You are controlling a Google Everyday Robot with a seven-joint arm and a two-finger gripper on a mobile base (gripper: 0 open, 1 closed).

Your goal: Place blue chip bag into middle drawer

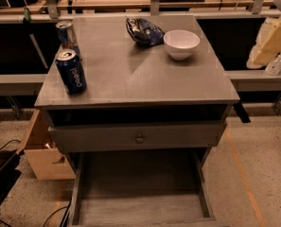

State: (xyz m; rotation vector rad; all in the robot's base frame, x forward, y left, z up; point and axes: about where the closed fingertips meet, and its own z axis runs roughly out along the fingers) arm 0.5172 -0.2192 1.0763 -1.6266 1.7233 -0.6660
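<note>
The blue chip bag (144,30) lies crumpled at the back of the grey cabinet top (130,74), just left of a white bowl (181,44). The middle drawer (140,207) is pulled out below, and its plank floor is bare. My gripper is partly in view. Its pale shape shows at the right edge, beyond the cabinet and well right of the bag and bowl.
A blue Pepsi can (71,71) stands at the front left of the top, with a second can (66,34) behind it. A closed drawer front with a round knob (139,138) sits above the open drawer. A cardboard box (43,150) stands on the floor to the left.
</note>
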